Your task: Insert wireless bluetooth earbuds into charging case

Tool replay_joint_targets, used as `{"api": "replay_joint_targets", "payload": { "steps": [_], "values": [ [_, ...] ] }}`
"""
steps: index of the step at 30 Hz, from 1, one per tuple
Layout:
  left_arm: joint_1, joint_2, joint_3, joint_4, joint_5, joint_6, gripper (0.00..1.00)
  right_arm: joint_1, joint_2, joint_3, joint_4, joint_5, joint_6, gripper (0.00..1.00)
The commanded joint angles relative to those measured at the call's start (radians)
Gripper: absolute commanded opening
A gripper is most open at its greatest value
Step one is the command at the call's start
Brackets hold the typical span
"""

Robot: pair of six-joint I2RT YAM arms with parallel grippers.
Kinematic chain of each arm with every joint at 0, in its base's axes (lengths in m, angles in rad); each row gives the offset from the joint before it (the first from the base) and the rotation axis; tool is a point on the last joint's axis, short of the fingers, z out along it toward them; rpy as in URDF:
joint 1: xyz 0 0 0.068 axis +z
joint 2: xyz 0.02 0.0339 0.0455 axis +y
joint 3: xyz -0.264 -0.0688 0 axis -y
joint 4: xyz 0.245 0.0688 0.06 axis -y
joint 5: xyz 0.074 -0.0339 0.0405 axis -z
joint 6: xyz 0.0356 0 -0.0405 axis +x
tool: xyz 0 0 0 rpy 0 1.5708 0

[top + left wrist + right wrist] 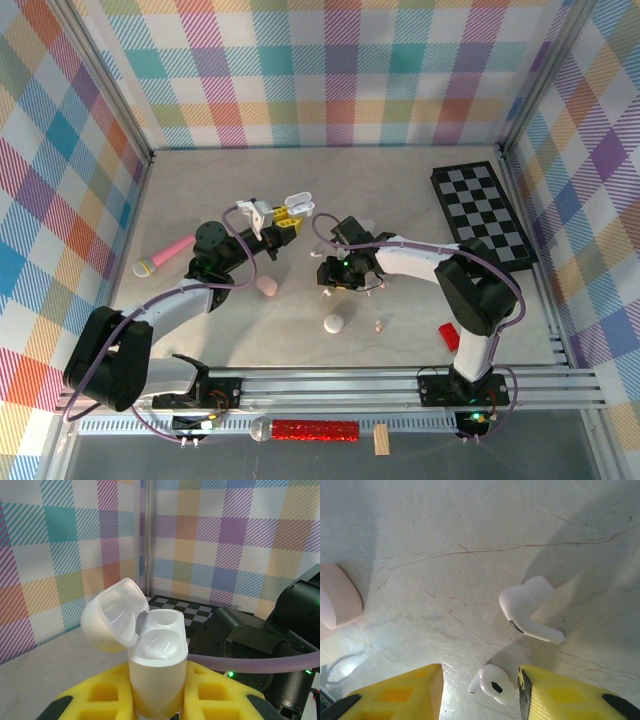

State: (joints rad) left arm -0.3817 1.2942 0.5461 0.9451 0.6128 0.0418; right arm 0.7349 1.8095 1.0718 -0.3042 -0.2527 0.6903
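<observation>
My left gripper (pixel 283 217) is raised above the table and shut on a white charging case (pixel 157 672), which stands upright between the yellow fingers (pixel 220 692). Its lid (pixel 112 617) is flipped open and both wells look empty. My right gripper (pixel 480 686) hangs low over the table, open. One white earbud (pixel 495 684) lies on the surface between its fingers, close to the right finger (pixel 555 695). A second white earbud (pixel 530 610) lies just beyond them. In the top view the right gripper (pixel 338 278) sits right of the held case (pixel 298 205).
A closed pink case (pixel 267 286) and a closed white case (pixel 333 323) lie in front of the grippers, with a tiny pink earbud (pixel 379 325) beside them. A red block (pixel 449 335) sits near the right arm's base, a checkerboard (pixel 480 215) at the back right, a pink toy microphone (pixel 165 255) at the left.
</observation>
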Motion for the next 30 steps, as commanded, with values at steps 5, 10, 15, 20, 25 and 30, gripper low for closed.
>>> {"api": "replay_joint_targets", "payload": {
  "steps": [5,10,15,20,25,30],
  "values": [
    [0.003,0.011,0.009,0.061,0.030,-0.005,0.13,0.001,0.030,0.002,-0.008,-0.050,-0.034,0.40],
    [0.003,0.020,0.008,0.075,0.038,-0.007,0.13,0.001,0.048,-0.007,0.006,-0.064,-0.032,0.40],
    [0.003,0.033,0.009,0.092,0.050,-0.015,0.13,0.001,0.053,-0.018,0.018,-0.081,-0.019,0.36],
    [0.003,0.040,0.011,0.103,0.059,-0.013,0.13,0.003,0.042,-0.036,0.014,-0.082,-0.029,0.31],
    [0.003,0.045,0.011,0.112,0.058,-0.020,0.14,0.003,0.046,-0.035,0.002,-0.074,-0.062,0.31],
    [0.003,0.047,0.011,0.097,0.047,-0.018,0.14,0.003,0.053,-0.033,-0.007,-0.065,-0.084,0.28]
  ]
}}
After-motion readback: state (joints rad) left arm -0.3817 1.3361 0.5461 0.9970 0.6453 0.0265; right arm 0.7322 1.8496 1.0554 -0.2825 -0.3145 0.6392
